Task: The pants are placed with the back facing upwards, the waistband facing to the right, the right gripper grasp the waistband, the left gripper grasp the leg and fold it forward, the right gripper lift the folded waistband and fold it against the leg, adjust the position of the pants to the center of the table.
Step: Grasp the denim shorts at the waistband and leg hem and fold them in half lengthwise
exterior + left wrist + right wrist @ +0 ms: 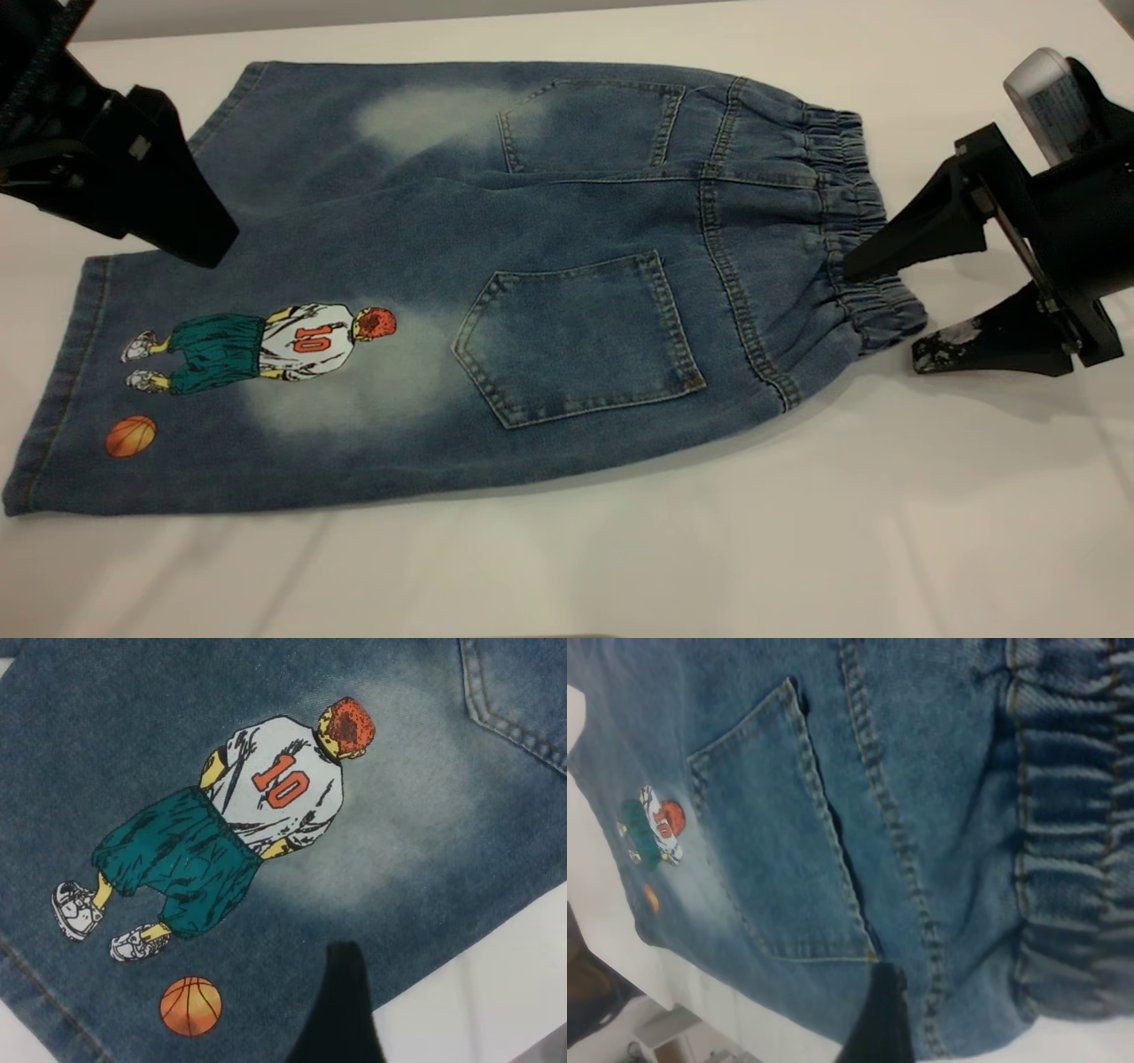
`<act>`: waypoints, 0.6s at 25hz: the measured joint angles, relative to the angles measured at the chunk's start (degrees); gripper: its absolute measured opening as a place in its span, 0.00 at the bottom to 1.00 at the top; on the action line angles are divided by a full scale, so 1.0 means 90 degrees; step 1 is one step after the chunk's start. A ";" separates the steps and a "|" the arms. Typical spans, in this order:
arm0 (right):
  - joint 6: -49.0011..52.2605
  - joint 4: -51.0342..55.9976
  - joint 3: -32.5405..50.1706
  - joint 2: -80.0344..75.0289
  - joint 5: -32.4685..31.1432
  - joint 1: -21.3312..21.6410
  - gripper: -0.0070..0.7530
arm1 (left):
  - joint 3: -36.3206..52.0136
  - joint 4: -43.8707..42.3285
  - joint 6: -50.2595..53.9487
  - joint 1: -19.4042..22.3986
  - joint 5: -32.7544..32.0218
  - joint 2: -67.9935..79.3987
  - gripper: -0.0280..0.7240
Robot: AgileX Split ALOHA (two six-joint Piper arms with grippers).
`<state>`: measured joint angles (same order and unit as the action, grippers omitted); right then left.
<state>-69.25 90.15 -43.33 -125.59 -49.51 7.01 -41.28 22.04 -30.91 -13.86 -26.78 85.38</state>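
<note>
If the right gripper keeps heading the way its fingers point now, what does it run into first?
Most likely the elastic waistband of the pants. The right gripper, open, points at it from the table's right side, its upper finger tip already at the gathered edge. Height above the cloth is unclear.

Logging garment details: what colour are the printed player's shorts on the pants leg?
Teal green shorts, with a white number-10 jersey above; clearest in the left wrist view.
</note>
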 joint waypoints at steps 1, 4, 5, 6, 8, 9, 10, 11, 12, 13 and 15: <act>0.0000 0.0000 -0.0007 -0.0047 -0.0031 0.0000 0.79 | 0.0000 0.0000 0.0000 0.0000 0.0003 0.0000 0.79; -0.0020 0.0062 -0.0139 -0.0215 -0.0175 0.0000 0.79 | 0.0000 0.0000 0.0000 0.0000 0.0008 0.0000 0.79; -0.0025 0.0080 -0.0199 -0.0284 -0.0213 0.0000 0.79 | 0.0000 0.0000 0.0000 0.0000 0.0008 0.0000 0.79; -0.0025 0.0093 -0.0252 -0.0338 -0.0257 0.0000 0.79 | 0.0000 0.0000 0.0000 0.0000 0.0015 0.0000 0.79; -0.0045 0.0126 -0.0314 -0.0418 -0.0357 0.0000 0.79 | 0.0000 0.0000 -0.0002 0.0000 0.0027 0.0000 0.79; -0.0079 0.0164 -0.0336 -0.0442 -0.0374 0.0000 0.78 | 0.0000 0.0000 -0.0002 0.0000 0.0032 0.0000 0.79; -0.0133 0.0226 -0.0355 -0.0448 -0.0373 0.0000 0.77 | 0.0000 0.0000 -0.0002 0.0000 0.0032 0.0000 0.79; -0.0194 0.0324 -0.0363 -0.0453 -0.0373 0.0000 0.76 | 0.0000 0.0000 -0.0002 0.0000 0.0032 0.0000 0.79; -0.0239 0.0414 -0.0363 -0.0461 -0.0355 0.0000 0.73 | 0.0000 0.0000 -0.0002 0.0000 0.0032 0.0000 0.79; -0.0265 0.0452 -0.0363 -0.0465 -0.0330 0.0000 0.70 | 0.0000 0.0000 -0.0002 0.0000 0.0032 0.0000 0.79; -0.0294 0.0465 -0.0363 -0.0465 -0.0284 0.0000 0.61 | 0.0000 0.0000 -0.0002 0.0000 0.0032 0.0000 0.79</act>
<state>-71.89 94.34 -46.60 -129.77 -52.07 7.01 -41.28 22.04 -30.93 -13.86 -26.50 85.38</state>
